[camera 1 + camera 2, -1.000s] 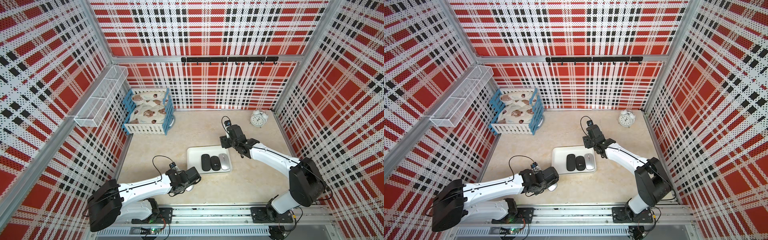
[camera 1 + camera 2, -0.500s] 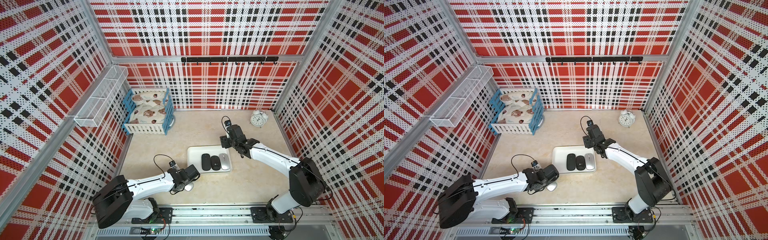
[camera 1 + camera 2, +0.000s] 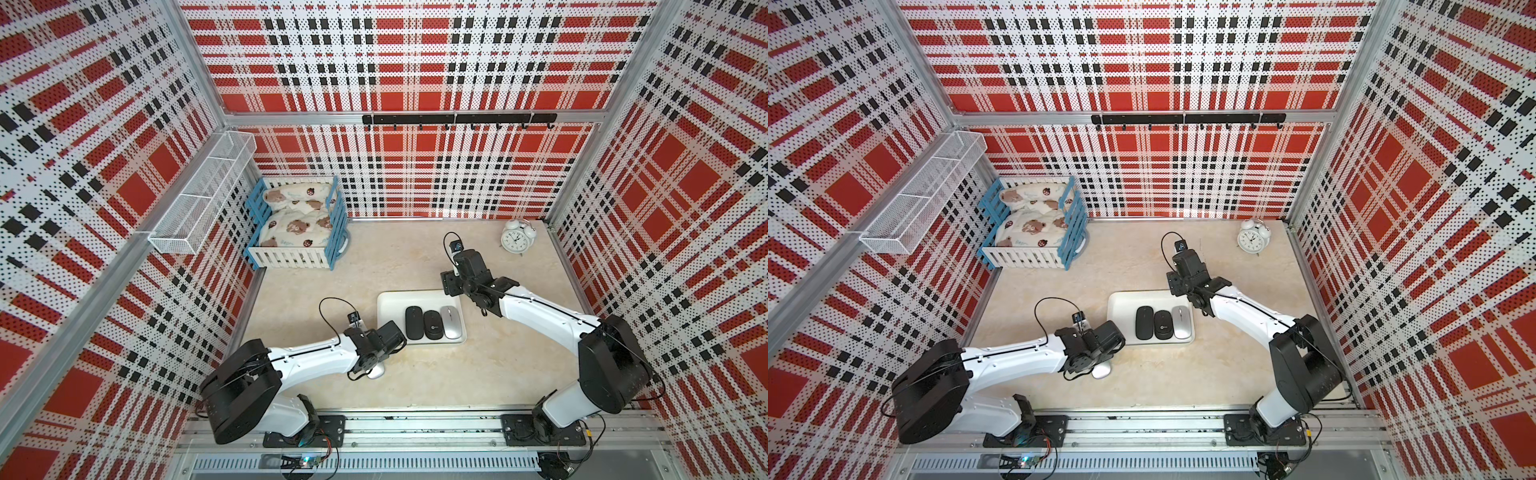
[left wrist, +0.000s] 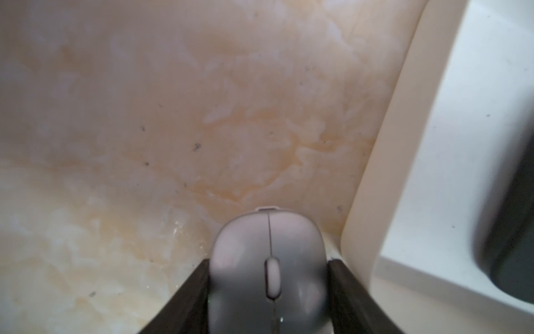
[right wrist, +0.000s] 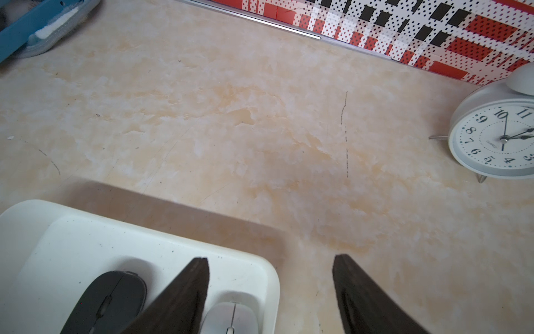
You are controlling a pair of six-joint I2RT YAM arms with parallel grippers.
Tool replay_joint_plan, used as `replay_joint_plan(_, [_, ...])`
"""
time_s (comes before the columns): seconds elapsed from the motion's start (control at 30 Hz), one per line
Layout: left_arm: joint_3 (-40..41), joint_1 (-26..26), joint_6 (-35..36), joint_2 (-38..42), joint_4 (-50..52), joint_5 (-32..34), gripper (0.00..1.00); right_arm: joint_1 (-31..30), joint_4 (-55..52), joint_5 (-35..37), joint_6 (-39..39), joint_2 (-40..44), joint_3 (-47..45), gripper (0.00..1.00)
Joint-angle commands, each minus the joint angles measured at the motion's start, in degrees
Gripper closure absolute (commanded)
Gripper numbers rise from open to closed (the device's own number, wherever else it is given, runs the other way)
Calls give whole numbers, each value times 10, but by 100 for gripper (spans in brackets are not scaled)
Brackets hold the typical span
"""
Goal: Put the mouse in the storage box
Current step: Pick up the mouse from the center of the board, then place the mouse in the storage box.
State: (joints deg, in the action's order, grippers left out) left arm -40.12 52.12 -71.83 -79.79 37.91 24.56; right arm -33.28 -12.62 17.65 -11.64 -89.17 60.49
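- Top views: the left arm has sunk lower and flatter in the past second. The left gripper (image 3: 372, 362) is now down over the pale grey plastic computer mouse (image 3: 377, 372), of which only the rear end shows beneath the wrist
- The mouse (image 3: 1101, 370) lies on the beige marbled table (image 3: 1183, 374), outside the shallow white rectangular plastic storage box (image 3: 415, 296) and near its front corner
- The box holds two black mice (image 3: 414, 322) and a silver mouse (image 3: 452, 322) side by side; the bare floor is on the left arm's side
- Left wrist view: the jaws have narrowed from a wider spread, and both dark fingers (image 4: 199, 289) now lie against the mouse's flanks, so it reads as gripped
- Cannot tell whether the mouse is off the table yet; the box rim (image 4: 375, 202) is just beside it
- Right wrist view: the right gripper (image 5: 270, 260) is unchanged, jaws wide and holding nothing, at the box's far corner
- Judgement: the grasp is just made, so what remains is a lift and a short carry over the low rim to the bare spot
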Motion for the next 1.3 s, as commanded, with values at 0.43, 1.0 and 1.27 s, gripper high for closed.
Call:
replay_joint_plan(0.43, [-251, -62, 218, 2, 45, 130, 55, -2, 13, 8, -22, -1, -2, 25])
replay_joint_plan(1.0, [-266, -58, 367, -177, -141, 25, 55, 65, 20, -36, -126, 57, -51, 25])
replay_joint_plan(1.27, [-195, -48, 352, -185, -171, 15, 55, 73, 34, -56, -124, 67, -55, 25])
